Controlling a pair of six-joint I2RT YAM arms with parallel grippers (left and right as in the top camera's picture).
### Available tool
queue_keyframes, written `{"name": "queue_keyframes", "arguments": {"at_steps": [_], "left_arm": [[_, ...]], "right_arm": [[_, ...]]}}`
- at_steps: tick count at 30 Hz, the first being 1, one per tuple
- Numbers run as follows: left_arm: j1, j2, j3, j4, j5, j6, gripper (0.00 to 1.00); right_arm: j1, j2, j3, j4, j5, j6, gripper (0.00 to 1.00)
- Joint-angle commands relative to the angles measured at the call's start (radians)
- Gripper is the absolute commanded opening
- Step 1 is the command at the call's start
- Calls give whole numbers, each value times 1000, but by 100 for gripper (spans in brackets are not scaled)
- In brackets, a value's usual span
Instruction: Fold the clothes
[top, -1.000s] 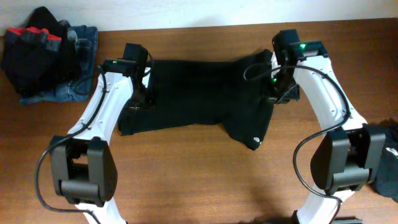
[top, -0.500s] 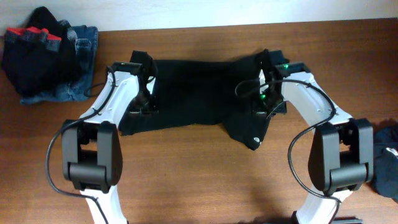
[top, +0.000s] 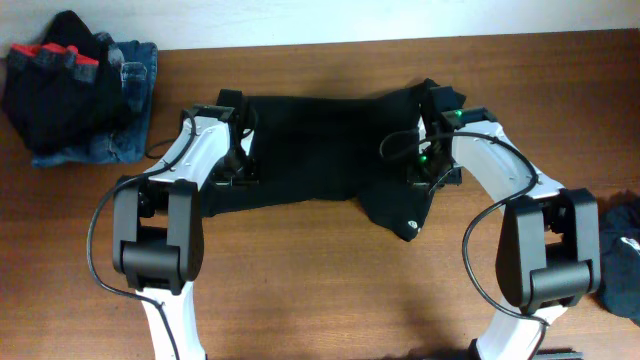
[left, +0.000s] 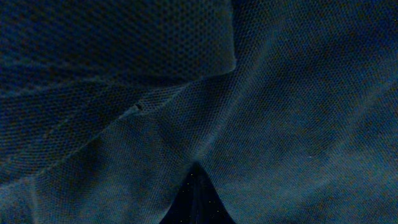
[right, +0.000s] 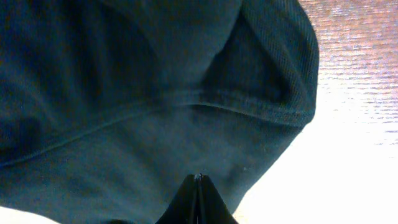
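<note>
Wooden table (top: 330, 290) fills the overhead view, bare brown around the work. The left tool (left: 196, 173) is closed, and creases in the cloth run out from its tip, so it appears to pinch the black top (top: 320, 150) at that garment's left side. The right tool (right: 199, 185) is also closed, tips against the top's right edge; whether it holds cloth I cannot tell. The top lies spread across the table between both arms, with one flap bearing a small white mark (top: 411, 224) trailing from its lower right corner. No fold looks finished, so I judge the task to be at its beginning. A heap of other clothes (top: 75, 85), far left of the top, awaits folding.
</note>
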Motion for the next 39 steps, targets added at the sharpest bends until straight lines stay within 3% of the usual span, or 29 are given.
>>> {"name": "queue_keyframes", "arguments": {"at_steps": [1, 25, 39], "left_arm": [[3, 41, -26, -5, 11, 4, 1], [2, 41, -71, -111, 12, 4, 1], [2, 41, -71, -250, 11, 4, 1]], "right_arm": [[4, 4, -51, 14, 20, -6, 4], [4, 5, -231, 84, -3, 2, 4], [-46, 5, -249, -6, 107, 160, 4]]}}
